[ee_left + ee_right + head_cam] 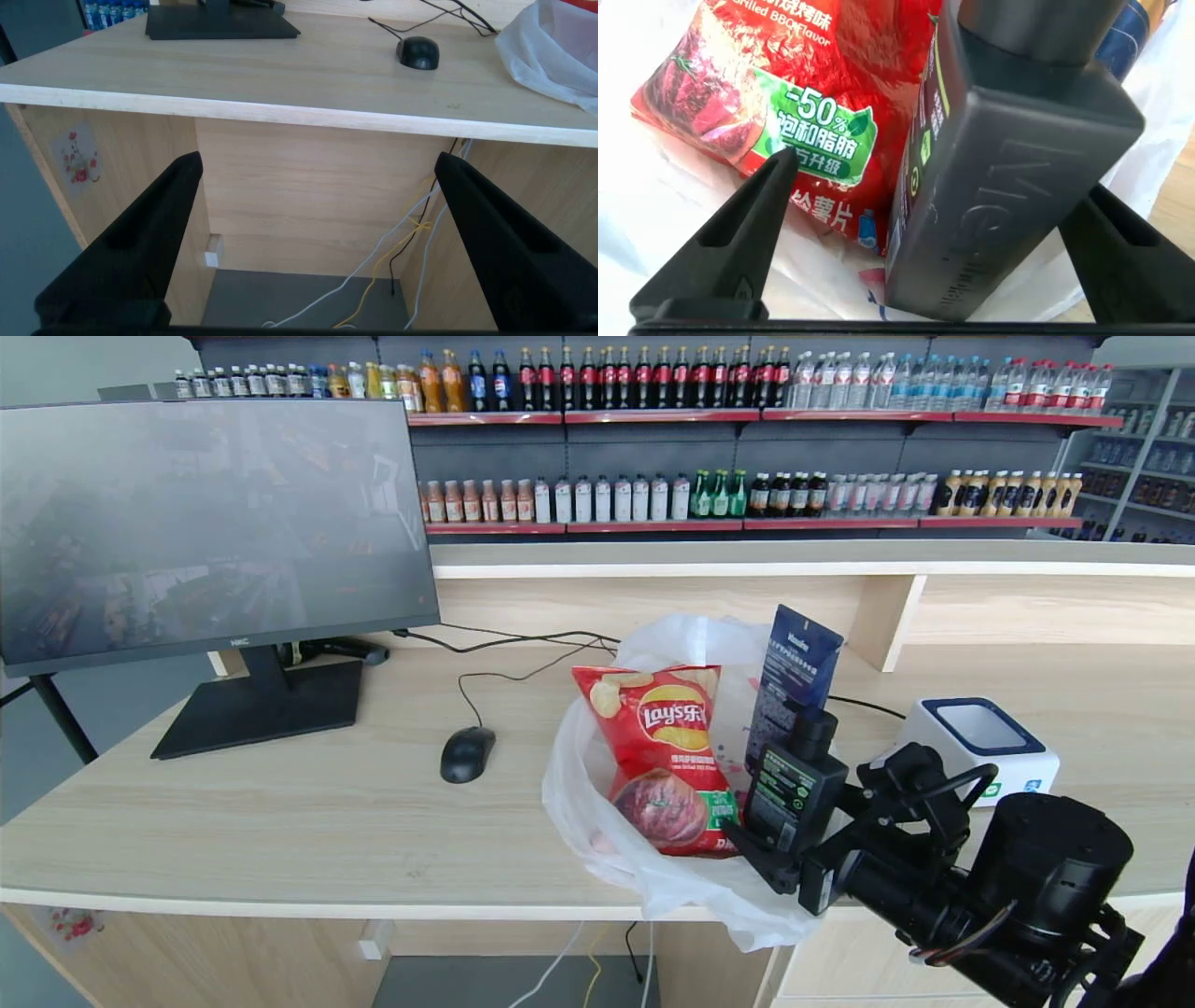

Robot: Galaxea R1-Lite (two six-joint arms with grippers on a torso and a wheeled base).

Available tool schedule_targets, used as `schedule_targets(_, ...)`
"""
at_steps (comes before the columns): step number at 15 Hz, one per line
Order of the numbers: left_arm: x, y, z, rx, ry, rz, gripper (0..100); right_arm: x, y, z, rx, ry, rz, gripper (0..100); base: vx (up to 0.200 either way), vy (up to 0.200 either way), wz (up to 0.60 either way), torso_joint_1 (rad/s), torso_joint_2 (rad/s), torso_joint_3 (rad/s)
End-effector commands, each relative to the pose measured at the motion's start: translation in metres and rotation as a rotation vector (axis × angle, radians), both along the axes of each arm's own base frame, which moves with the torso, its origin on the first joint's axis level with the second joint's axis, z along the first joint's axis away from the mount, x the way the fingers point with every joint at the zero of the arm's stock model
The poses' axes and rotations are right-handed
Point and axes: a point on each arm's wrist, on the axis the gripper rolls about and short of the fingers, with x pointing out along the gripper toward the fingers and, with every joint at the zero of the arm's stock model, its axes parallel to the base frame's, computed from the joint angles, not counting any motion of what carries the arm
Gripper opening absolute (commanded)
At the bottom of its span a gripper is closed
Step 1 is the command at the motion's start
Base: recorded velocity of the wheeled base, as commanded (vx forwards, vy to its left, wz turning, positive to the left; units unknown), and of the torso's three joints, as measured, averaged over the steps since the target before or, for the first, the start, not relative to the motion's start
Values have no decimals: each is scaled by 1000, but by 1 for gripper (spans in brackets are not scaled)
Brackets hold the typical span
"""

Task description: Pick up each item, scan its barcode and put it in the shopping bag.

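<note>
Shop checkout with a light wood counter [280, 821] and shelves of bottled drinks [747, 420] across the top of the head view. The monitor [205, 523] is upper left and the mouse [467, 753] sits near centre, on a wide stretch of wood between the monitor stand and the shopping bag [571, 775].

The bag sags over the counter's front edge. Inside it there's a red chips bag [663, 756], with a blue pouch [794, 672] standing behind. The white scanner [980, 747] is just right of it.

The right gripper [945, 182] is open around a dark bottle [792, 789], which sits in the bag's right side – the right wrist view puts the chips to the left of it.

The left wrist view shows what the head view doesn't – the left gripper [318, 161] low in front of the counter, fingers spread wide with nothing in them, and cables [411, 243] dangling underneath.
</note>
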Motion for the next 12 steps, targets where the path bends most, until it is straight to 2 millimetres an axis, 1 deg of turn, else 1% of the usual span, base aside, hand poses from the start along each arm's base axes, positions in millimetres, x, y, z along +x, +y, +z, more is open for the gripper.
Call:
schedule_targets(1,0,0,0,0,0,0,100,-1,0,3,6,-12,2,100,0,0,0,0,0,0)
schedule_targets(6,0,0,0,0,0,0,100,-6,-4,17,48,-49,-6,100,0,0,0,0,0,0)
schedule_targets(9,0,0,0,0,-2,0,100,-11,-7,20,54,-56,-7,100,0,0,0,0,0,0)
schedule_targets(12,0,0,0,2,0,0,100,-14,-9,28,85,-75,-8,100,0,0,0,0,0,0)
